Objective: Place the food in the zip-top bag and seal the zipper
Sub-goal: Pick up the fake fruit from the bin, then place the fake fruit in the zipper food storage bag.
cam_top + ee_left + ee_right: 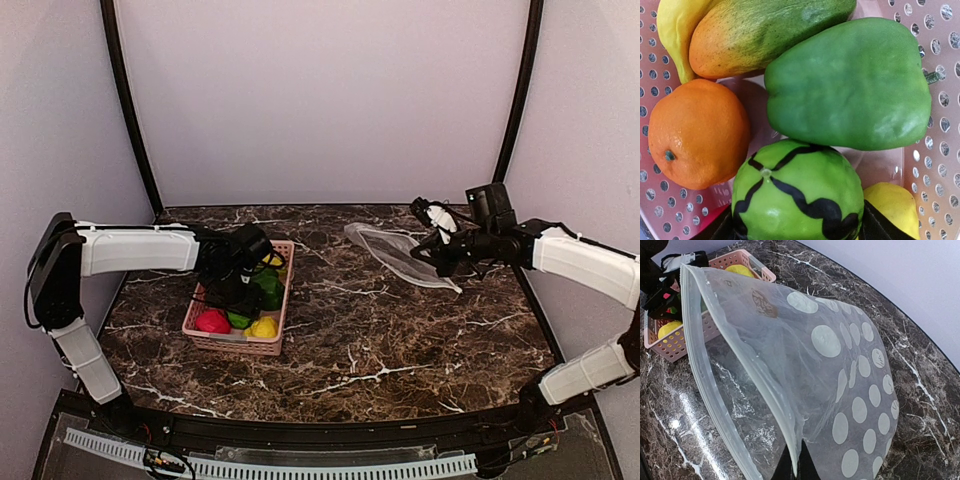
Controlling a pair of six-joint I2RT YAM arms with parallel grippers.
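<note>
Your left gripper (238, 282) gaped around that slick-looking, hard green striped fruit (797, 195), mid-body; right gripper (432, 250) pinched the floppy zip-top bag (840, 365).

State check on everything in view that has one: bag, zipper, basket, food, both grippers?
zip-top bag: empty, mouth gaping, held up
zipper: unsealed
pink basket: holds the toy food
green striped fruit: in basket, between left jaws
left gripper: astride that fruit, grip unclear
right gripper: shut on the bag's edge
</note>
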